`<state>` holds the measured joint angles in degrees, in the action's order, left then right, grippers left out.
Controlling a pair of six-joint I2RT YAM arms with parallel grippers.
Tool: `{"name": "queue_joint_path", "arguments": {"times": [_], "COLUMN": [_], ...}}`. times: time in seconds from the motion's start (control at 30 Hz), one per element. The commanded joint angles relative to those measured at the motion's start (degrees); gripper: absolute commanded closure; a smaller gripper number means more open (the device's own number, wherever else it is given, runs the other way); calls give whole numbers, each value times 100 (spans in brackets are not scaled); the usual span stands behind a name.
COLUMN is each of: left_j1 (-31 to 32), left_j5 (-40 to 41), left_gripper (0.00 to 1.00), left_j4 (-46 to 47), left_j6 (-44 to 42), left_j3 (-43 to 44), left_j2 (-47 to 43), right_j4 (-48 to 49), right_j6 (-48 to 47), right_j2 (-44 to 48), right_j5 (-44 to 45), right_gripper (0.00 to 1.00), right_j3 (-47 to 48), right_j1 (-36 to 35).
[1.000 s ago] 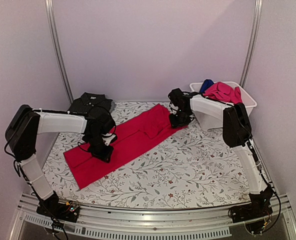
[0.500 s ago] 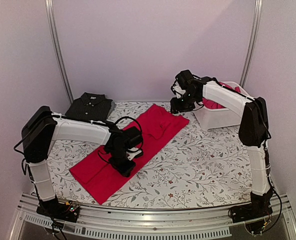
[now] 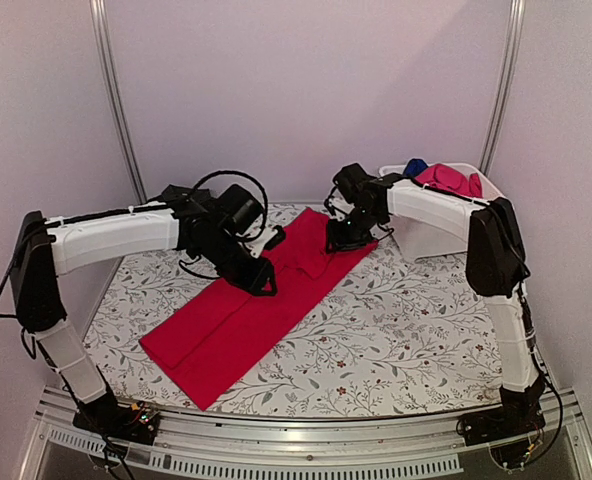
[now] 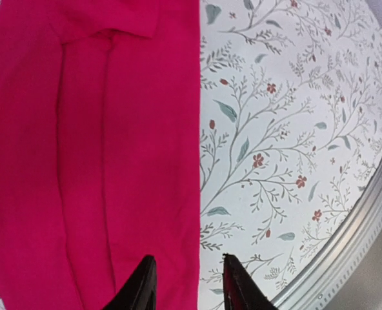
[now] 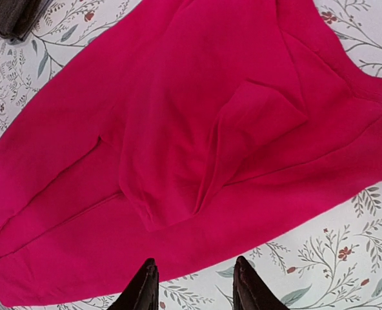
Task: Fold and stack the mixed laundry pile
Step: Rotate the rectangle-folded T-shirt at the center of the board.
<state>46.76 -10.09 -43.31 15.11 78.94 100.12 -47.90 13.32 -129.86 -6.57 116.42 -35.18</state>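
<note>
The red tee (image 3: 238,322) lies flat on the floral cloth (image 3: 406,325) that covers the bench. It is folded into a long strip running diagonally from near left to far right. One sleeve is turned in over the body near the far end, and the right wrist view shows it as a loose flap with creases around it.

The left claw (image 3: 262,284) hangs over the middle of the strip. In its own view the left claw's fingers (image 4: 143,285) stand apart, released, with nothing between them. Only the tee's long right edge and the cloth show below the gap.

The right claw (image 3: 339,241) is low over the far end of the tee, beside the white tub (image 3: 493,193). It is also released: its fingers (image 5: 142,289) are spread and grasp nothing, with the tee's edge and the cloth below.

A magenta garment (image 3: 452,181) and a blue one (image 3: 414,167) sit heaped in the tub at the far right. A corner of the charcoal polo (image 5: 9,15), one button showing, lies on the cloth just beyond the tee, apart from it.
</note>
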Motion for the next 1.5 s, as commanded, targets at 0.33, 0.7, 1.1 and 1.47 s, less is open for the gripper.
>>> {"name": "queue_joint_path", "arguments": {"times": [0.33, 0.7, 1.1, 1.47], "left_j1": [-1094, -578, 113, 1484], "left_j5": [982, 1664, 1846, 669], "left_gripper": [63, 64, 71, 77], "left_j4": [-327, -536, -119, -221], "left_j6": [561, 133, 18, 884], "left_j3": [-311, -641, -1075, -1585], "left_j2": [-538, -14, 850, 518], "right_j4": [512, 165, 735, 543], "right_j6": [397, 93, 130, 63], "right_j2": [-1231, -2431, -1638, -420], "right_j5": [-143, 103, -300, -524], "right_gripper": [78, 81, 69, 61], "right_j3": [-375, 1477, 1700, 543], "right_j1": [260, 1030, 1101, 802]}}
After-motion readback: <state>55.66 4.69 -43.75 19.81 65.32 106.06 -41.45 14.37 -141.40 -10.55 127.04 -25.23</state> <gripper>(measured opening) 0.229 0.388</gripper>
